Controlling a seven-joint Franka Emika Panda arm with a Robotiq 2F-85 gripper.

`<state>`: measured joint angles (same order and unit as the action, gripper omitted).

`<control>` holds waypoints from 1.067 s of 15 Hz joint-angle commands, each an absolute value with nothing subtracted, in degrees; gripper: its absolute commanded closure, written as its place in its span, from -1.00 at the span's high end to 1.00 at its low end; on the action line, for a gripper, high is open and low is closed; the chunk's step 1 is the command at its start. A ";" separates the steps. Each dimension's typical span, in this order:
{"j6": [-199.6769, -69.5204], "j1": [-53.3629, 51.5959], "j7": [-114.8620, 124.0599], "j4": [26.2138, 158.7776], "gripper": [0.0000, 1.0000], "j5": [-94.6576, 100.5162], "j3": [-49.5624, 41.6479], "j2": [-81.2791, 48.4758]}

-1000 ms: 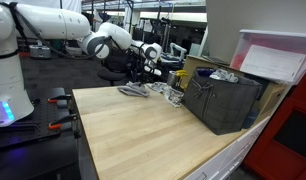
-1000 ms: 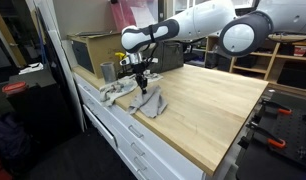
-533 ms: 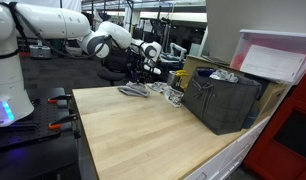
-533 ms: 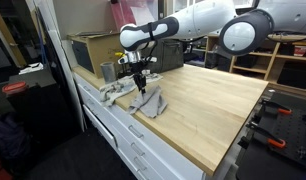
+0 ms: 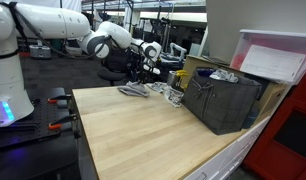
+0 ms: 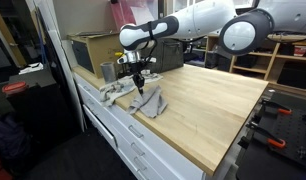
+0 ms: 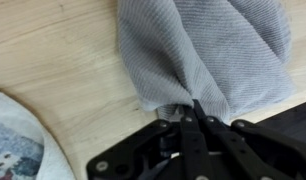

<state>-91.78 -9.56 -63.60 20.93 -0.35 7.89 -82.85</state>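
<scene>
A fold of the grey knitted cloth [image 7: 208, 50] is seen pinched in the end effector [image 7: 196, 112], its jaws drawn narrow on the fabric. The rest of the cloth is spread on the wooden desk [image 7: 53, 45] directly beneath and ahead of it. The pinch appears shallow, though the fingertips are partly hidden. A slow, straight lift is judged safest, with the printed cloth [image 7: 13, 140] just beside left undisturbed.

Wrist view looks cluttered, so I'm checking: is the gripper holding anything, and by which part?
The gripper is shut on the grey cloth, pinching a gathered fold at its near edge.
</scene>
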 commanded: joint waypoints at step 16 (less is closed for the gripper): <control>-86.81 -10.26 -61.93 20.90 -0.99 -1.51 8.15 -83.20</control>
